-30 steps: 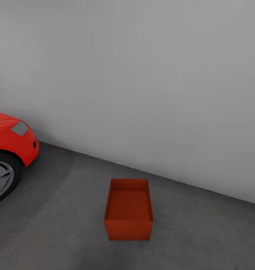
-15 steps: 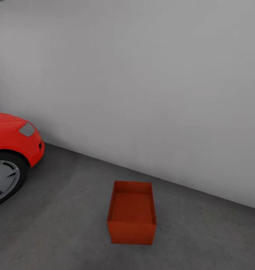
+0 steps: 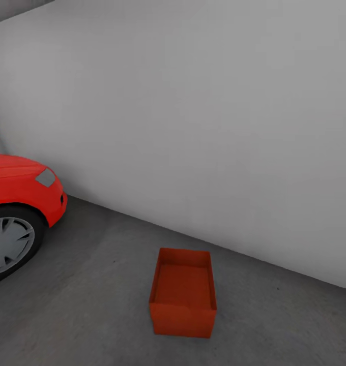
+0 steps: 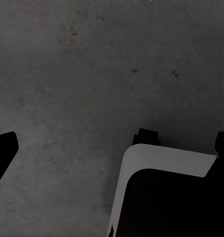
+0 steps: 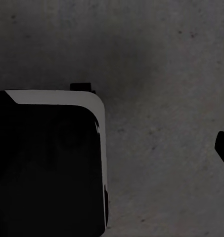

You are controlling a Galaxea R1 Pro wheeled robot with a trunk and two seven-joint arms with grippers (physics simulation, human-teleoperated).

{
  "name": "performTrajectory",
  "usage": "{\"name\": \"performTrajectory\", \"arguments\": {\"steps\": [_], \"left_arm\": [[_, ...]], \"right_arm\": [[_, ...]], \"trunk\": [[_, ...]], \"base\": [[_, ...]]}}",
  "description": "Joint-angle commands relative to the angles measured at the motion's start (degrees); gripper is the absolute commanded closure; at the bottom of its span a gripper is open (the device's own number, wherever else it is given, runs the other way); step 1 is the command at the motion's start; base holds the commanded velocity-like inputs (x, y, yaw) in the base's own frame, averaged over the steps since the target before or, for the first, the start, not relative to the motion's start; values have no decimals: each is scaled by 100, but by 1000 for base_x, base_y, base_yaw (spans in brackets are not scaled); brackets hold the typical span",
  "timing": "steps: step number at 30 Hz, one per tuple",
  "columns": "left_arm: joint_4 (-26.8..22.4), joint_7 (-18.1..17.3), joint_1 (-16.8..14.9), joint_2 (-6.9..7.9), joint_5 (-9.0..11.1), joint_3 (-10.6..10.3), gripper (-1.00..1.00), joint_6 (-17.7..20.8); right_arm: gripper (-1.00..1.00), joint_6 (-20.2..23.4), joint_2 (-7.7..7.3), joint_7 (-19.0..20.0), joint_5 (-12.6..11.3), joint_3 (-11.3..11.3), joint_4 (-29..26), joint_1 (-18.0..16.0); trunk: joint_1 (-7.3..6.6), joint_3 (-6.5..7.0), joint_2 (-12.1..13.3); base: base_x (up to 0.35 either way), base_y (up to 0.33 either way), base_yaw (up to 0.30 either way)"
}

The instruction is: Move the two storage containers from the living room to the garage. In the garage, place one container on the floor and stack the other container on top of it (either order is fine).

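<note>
One open orange-red rectangular storage container point(image 3: 183, 293) standing empty on dark grey rough concrete floor point(image 3: 91, 305), right of one glossy red coupe car point(image 3: 21, 195), near plain white-grey wall point(image 3: 193, 127). Both pincers' opening and hold: open, holding nothing.

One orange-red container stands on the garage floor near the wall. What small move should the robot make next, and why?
Probably turn away and drive back for the second bin. One storage container already sits upright and empty on the concrete floor, right of the red car, with nothing stacked on it. Both wrist views look down at bare floor, with no bin in them, so the arms seem to carry nothing.
</note>
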Motion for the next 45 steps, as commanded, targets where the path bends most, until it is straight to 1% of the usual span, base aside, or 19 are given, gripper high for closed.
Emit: {"name": "performTrajectory", "arguments": {"steps": [1, 14, 20, 30, 36, 45], "left_arm": [[-1, 15, -2, 0, 50, -48, -100, -9], [-1, 15, -2, 0, 50, -48, -100, -9], [-1, 15, -2, 0, 50, -48, -100, -9], [-1, 15, -2, 0, 50, -48, -100, -9], [-1, 15, -2, 0, 50, -48, -100, -9], [0, 20, -2, -16, 71, -43, -100, 7]], "right_arm": [[-100, -35, -4, -2, -66, 41, 18, -6], [-100, -4, -13, 8, -36, 28, 11, -7], [-100, -26, -11, 110, -1, 43, 10, -8], [-100, -10, -25, 151, 15, 54, 10, -8], [-100, -8, -30, 154, -47, 24, 10, -8], [-100, -19, -31, 156, -63, 15, 11, -8]], "trunk": [[1, 3, -5], [1, 122, -5], [1, 176, -5], [1, 268, -5], [1, 323, -5], [1, 405, -5]], "base": [[0, 0, 90], [0, 0, 94], [0, 0, 94], [0, 0, 94], [0, 0, 80], [0, 0, 13]]}}
